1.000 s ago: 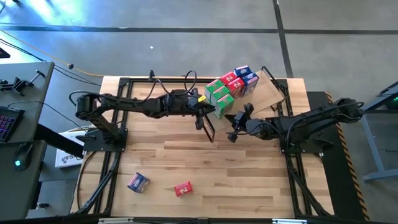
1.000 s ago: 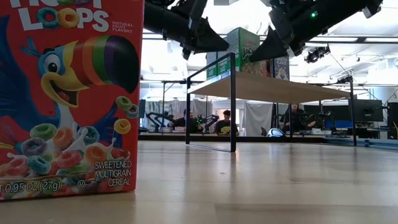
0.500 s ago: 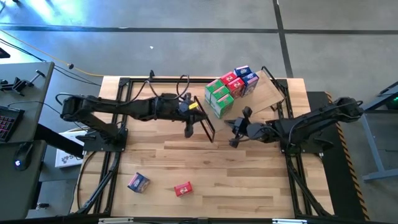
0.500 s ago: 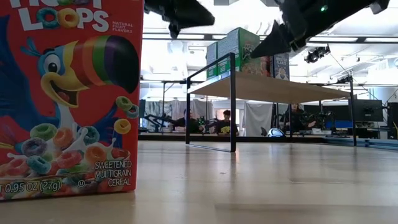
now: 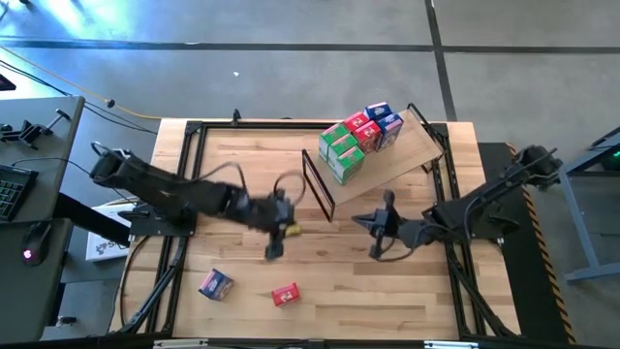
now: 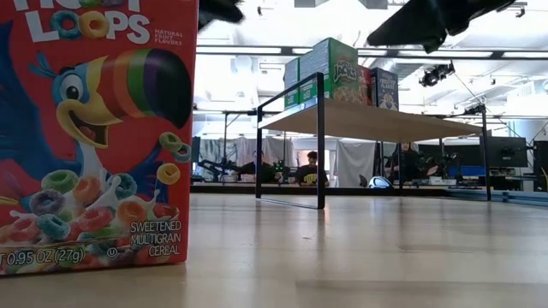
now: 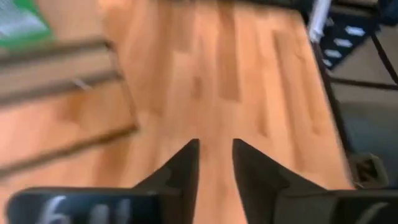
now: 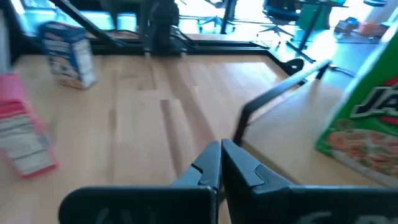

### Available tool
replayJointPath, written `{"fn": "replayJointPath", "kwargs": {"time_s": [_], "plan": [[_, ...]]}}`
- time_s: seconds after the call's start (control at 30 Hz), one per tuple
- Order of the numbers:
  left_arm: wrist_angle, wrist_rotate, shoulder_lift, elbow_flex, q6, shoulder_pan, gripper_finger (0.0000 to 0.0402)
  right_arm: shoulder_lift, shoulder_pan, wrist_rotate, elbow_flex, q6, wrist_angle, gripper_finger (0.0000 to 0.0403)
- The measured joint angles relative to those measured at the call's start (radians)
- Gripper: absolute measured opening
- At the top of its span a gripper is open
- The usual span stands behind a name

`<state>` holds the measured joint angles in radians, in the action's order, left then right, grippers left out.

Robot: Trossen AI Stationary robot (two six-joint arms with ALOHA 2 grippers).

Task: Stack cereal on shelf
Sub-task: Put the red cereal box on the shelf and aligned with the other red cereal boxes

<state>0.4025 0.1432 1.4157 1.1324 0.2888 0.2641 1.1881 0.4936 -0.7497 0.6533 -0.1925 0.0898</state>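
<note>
Nearest the front edge of the table [image 5: 387,301] lie two loose boxes, well apart from the shelf: a blue box [image 5: 215,283] and, just to its right, a red box [image 5: 285,294]. In the low view the red box [image 6: 96,133] fills the left side, its printed front showing a toucan and cereal rings; the right wrist view shows the same two boxes, the red one [image 8: 22,134] close by and the blue one [image 8: 69,53] farther off.

Farther in, over the middle of the table, the left gripper [image 5: 274,248] hangs above bare wood between the loose boxes and the shelf. Its wrist view shows the gripper [image 7: 216,163] with a narrow gap between the two fingers and nothing in it. To its right, the right gripper [image 5: 378,248] also hangs over bare wood near the shelf's front edge; its own camera shows the gripper [image 8: 221,163] with the fingers pressed together, holding nothing.

Beyond both grippers the shelf [image 5: 412,150] stands tilted on its black wire frame at the far right of the table. On it sits a tight group of boxes: green boxes [image 5: 340,153] at the left, red ones [image 5: 362,129] in the middle and blue ones [image 5: 386,118] at the far end; probably seven in all, though the overhead view is too small to count them surely. The low view shows the green boxes [image 6: 325,70] upright on the board.
</note>
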Motion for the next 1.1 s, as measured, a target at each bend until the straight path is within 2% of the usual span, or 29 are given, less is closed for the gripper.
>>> {"fn": "replayJointPath", "kwargs": {"time_s": [0.1,0.27,0.5,0.7,0.9,1.1], "plan": [[0.093,0.041,0.018,0.040,0.125,0.098,0.0127,0.000,0.042,-0.005,0.000,-0.017,0.003,0.0000],[0.122,0.056,0.080,0.077,0.338,0.241,0.0195,0.000,0.094,-0.028,0.000,-0.018,0.003,0.0000],[0.171,0.064,0.218,0.178,0.563,0.375,0.0266,0.000,0.135,-0.029,0.000,-0.017,0.004,0.0000],[0.365,0.110,0.365,0.327,0.698,0.433,0.0291,0.000,0.158,-0.029,0.000,-0.012,-0.002,0.0000],[0.520,0.127,0.472,0.462,0.768,0.452,0.0297,0.000,0.165,-0.030,0.000,-0.010,-0.005,0.0000],[0.587,0.155,0.508,0.504,0.792,0.457,0.0297,0.000,0.169,-0.030,0.000,-0.009,-0.007,0.0000]]}}
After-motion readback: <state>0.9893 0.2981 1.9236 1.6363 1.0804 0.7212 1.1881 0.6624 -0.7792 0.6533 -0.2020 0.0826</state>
